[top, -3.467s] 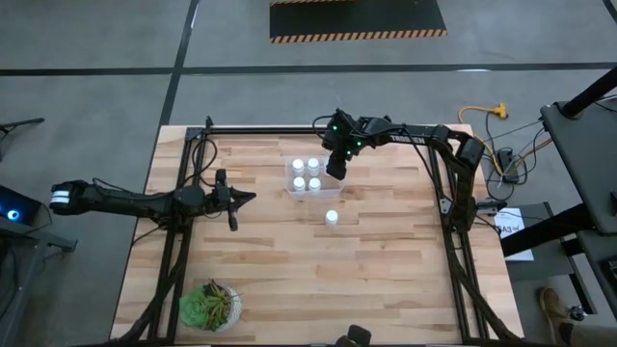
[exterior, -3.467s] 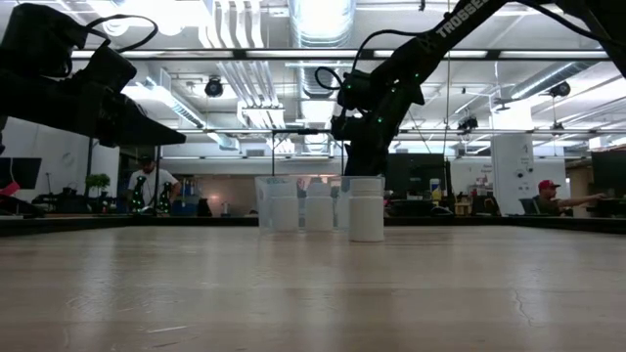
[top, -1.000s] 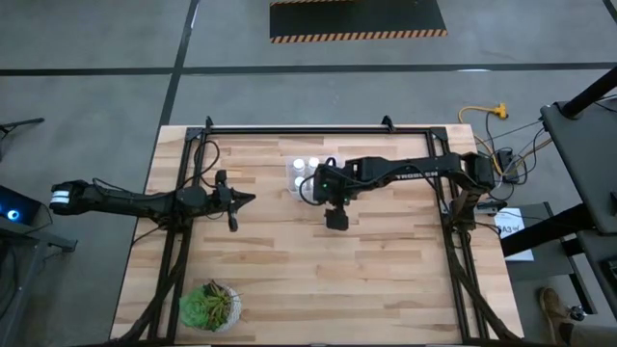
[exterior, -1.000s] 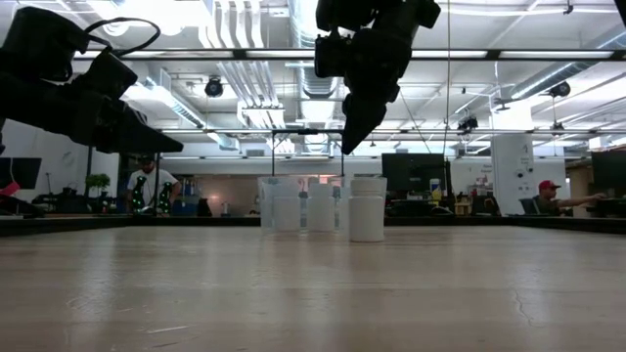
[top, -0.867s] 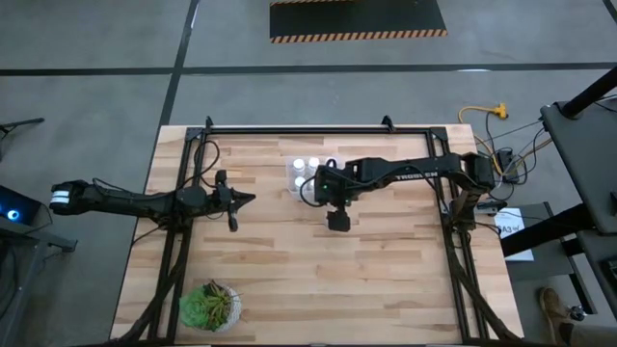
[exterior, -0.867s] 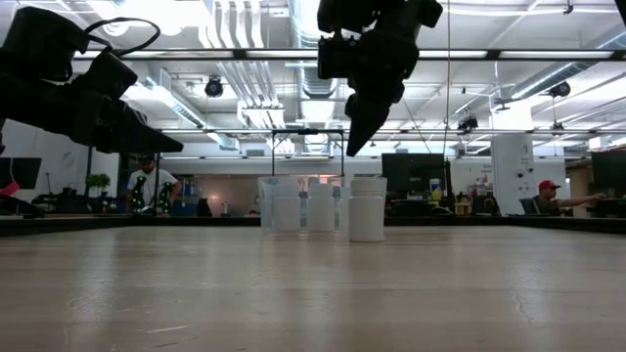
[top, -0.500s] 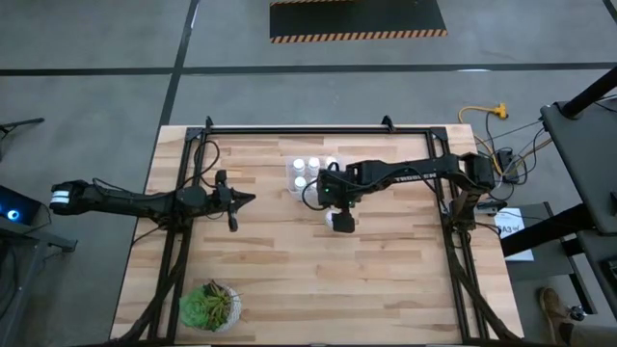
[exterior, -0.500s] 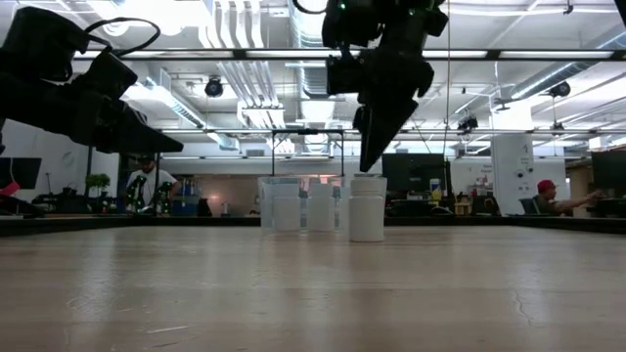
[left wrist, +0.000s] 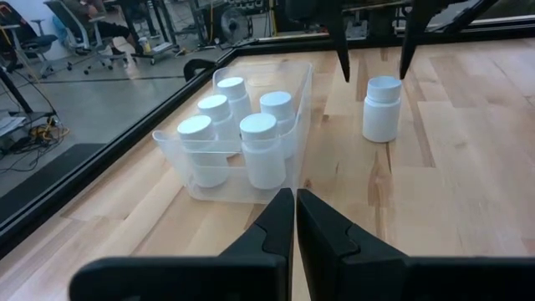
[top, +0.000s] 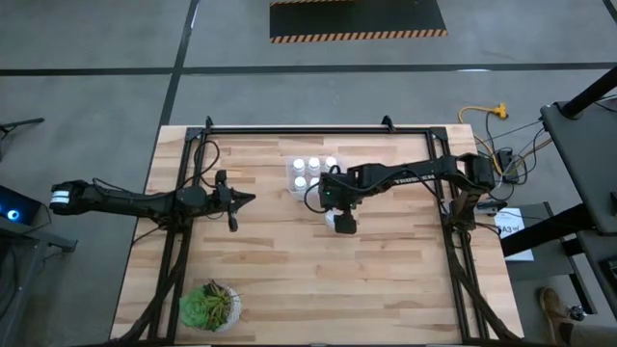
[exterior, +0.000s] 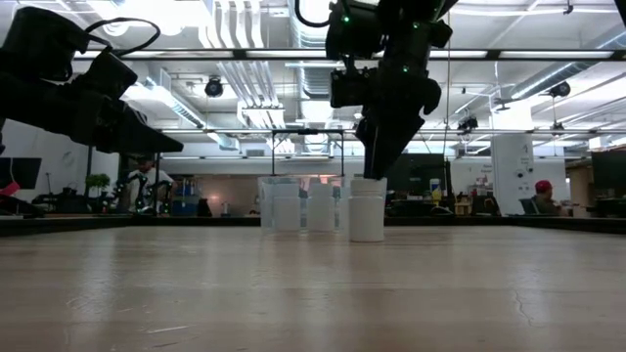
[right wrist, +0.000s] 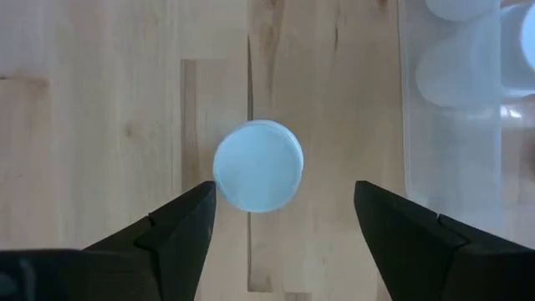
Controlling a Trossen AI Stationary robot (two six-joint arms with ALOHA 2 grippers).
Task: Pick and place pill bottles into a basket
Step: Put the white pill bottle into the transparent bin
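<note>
One white pill bottle (left wrist: 382,109) stands upright on its base on the wooden table, just right of the clear basket (left wrist: 288,155); it also shows in the low view (exterior: 367,207). The basket (top: 292,186) holds several upright bottles (left wrist: 259,149). My right gripper (right wrist: 284,187) is open and points down over the lone bottle's cap (right wrist: 257,165), one finger on either side, its tips (left wrist: 341,67) about level with the cap top. My left gripper (left wrist: 294,219) (top: 249,199) is shut and empty above the table, left of the basket.
A green potted plant (top: 209,306) stands near the table's near left corner. Dark frame rails (top: 289,131) run along the far edge and down both sides. Bare wood (top: 386,280) lies on the near side of the bottle. A person (exterior: 145,186) shows in the room behind.
My right gripper has moved sideways to over the lone bottle, and its fingertips reach the height of the cap. The bottle and the basket have stayed in place.
</note>
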